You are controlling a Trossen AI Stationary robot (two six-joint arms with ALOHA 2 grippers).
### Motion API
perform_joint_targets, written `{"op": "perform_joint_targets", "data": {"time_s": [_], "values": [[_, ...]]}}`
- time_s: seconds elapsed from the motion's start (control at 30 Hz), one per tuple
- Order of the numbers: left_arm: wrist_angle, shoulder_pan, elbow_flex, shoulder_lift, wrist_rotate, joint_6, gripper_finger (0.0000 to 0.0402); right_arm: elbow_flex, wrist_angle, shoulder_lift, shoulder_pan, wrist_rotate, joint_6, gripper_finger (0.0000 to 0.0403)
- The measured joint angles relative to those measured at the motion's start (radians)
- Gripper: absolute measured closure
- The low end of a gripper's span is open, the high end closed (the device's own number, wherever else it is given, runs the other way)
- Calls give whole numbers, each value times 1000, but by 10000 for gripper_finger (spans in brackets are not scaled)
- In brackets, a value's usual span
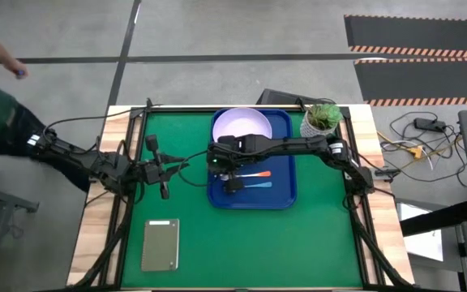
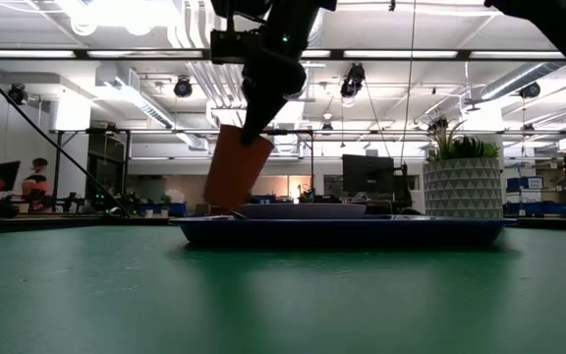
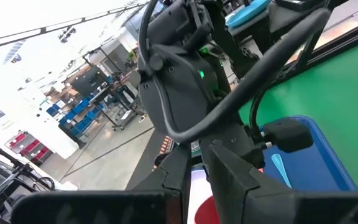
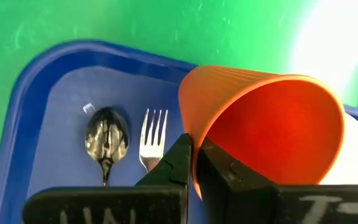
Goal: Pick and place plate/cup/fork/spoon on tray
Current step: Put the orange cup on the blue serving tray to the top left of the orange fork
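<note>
One claw at work | right claw (image 4: 193,165) pinched on cup (image 4: 272,124) rim | above tray (image 4: 36,118)

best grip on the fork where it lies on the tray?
Grip the fork across its slim orange handle, from straight above. It lies flat on the tray with the spoon alongside, so close the fingers across the handle's width at mid-length.

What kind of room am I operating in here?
Probably a robotics lab or workshop: beyond the green table the low view shows open ceiling ducts, monitors on benches and a seated person; the high view shows hazard-striped floor mats.
</note>
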Motion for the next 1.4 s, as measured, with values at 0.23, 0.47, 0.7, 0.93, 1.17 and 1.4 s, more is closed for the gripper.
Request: {"op": "perform_joint_targets", "data": {"time_s": [0.23,0.47,0.7,0.93,1.17,1.4], "values": [[-1,0,0,-1,0,0,366,-23,2,0,-15,0,-12,394],[-1,0,0,0,0,0,366,-24,7,0,-21,0,-21,394],[-2,0,0,0,0,0,366,-39,10,0,-23,-1,-20,394],[-5,0,0,0,0,0,366,-84,36,0,-23,0,-22,394],[-5,0,0,0,0,0,366,-101,61,0,-24,1,-32,394],[-5,0,0,0,0,0,366,-101,70,0,-24,1,-34,394]]}}
